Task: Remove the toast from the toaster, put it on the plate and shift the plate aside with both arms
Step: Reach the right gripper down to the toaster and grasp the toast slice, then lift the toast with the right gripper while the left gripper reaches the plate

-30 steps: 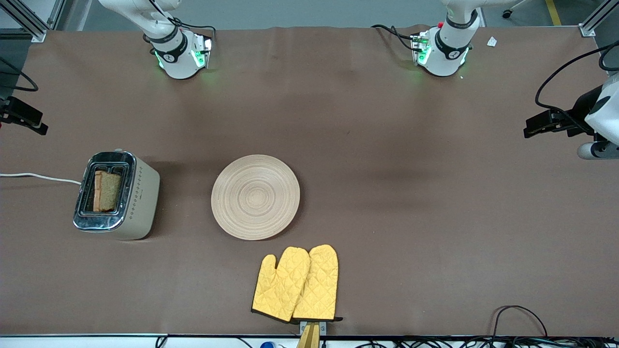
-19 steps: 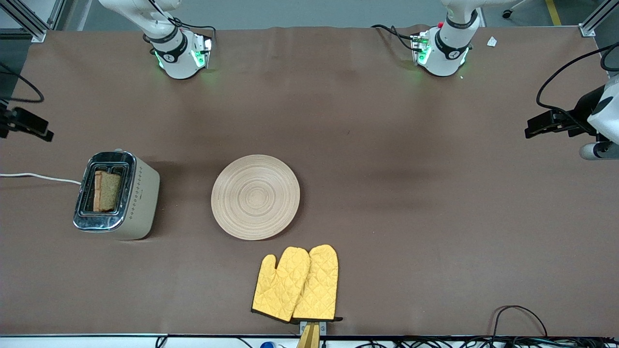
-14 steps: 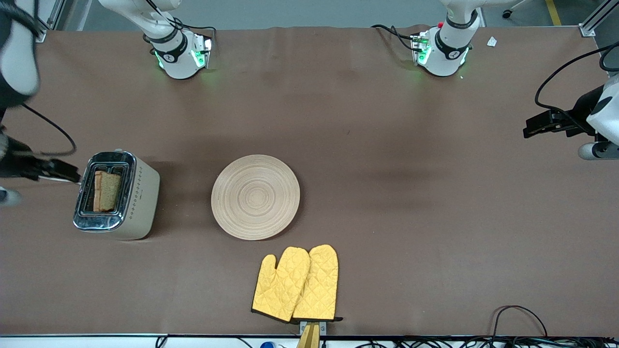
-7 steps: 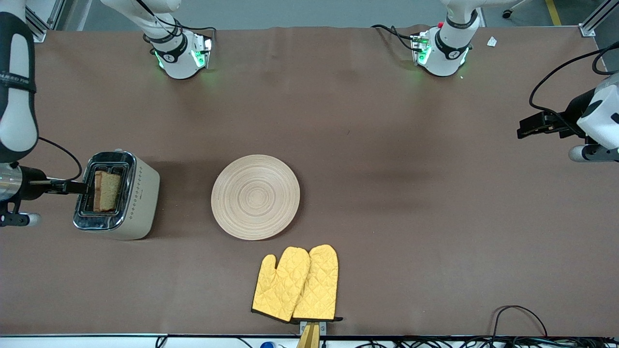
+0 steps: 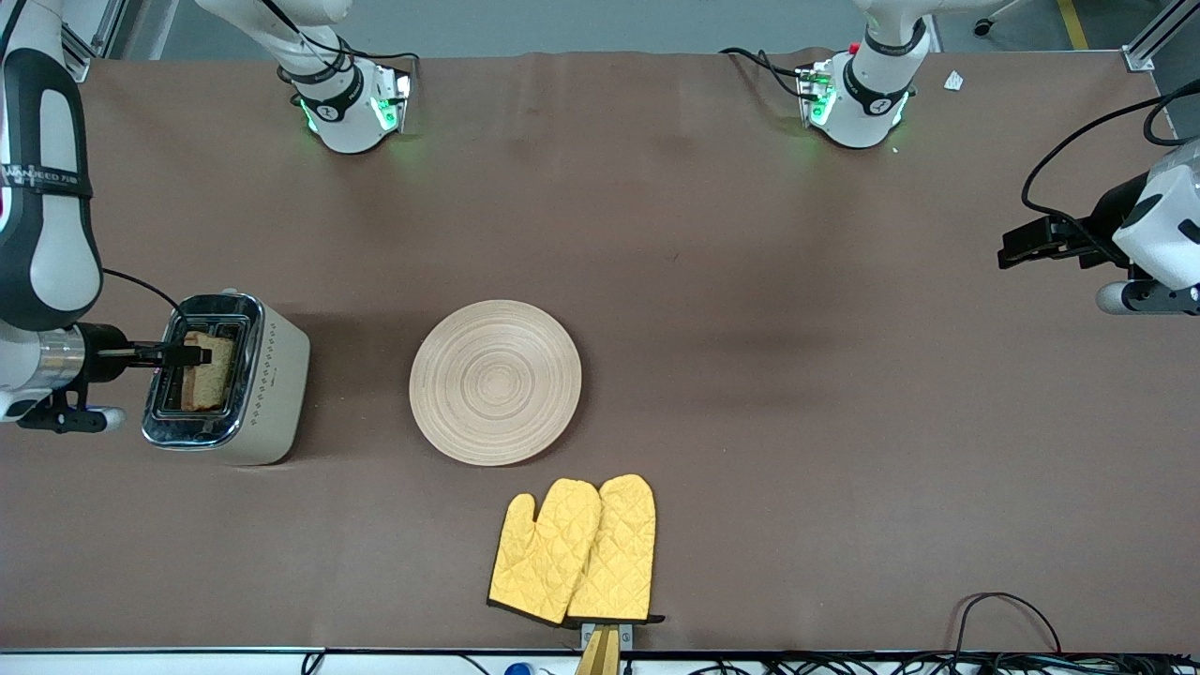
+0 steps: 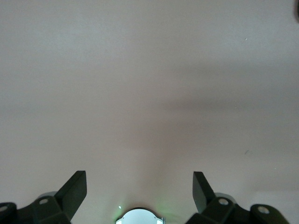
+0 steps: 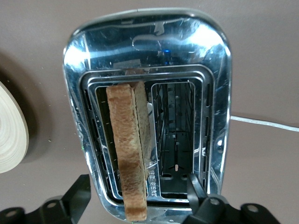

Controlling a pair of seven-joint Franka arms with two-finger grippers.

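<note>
The toast [image 5: 214, 371] stands upright in one slot of the toaster [image 5: 267, 394], with its brown crust sticking up, as the right wrist view [image 7: 127, 154] shows. My right gripper [image 5: 190, 355] hangs open and empty just above the toaster top, its fingers [image 7: 78, 192] on either side of the toast's end without touching it. The round beige wooden plate [image 5: 495, 381] lies bare mid-table beside the toaster; its rim shows in the right wrist view [image 7: 10, 133]. My left gripper [image 5: 1011, 251] waits open and empty over bare table at the left arm's end, and its wrist view shows table and a white rounded robot part between the fingers [image 6: 74, 187].
Two yellow oven mitts [image 5: 574, 551] lie nearer the front camera than the plate, at the table's front edge. The toaster's white cord [image 7: 264, 122] runs off toward the right arm's end. Cables [image 5: 994, 609] lie along the front edge.
My right arm has swung in from the table's end and brought its gripper over the toaster and toast. The left gripper has shifted slightly. Toast, plate and mitts have not moved.
</note>
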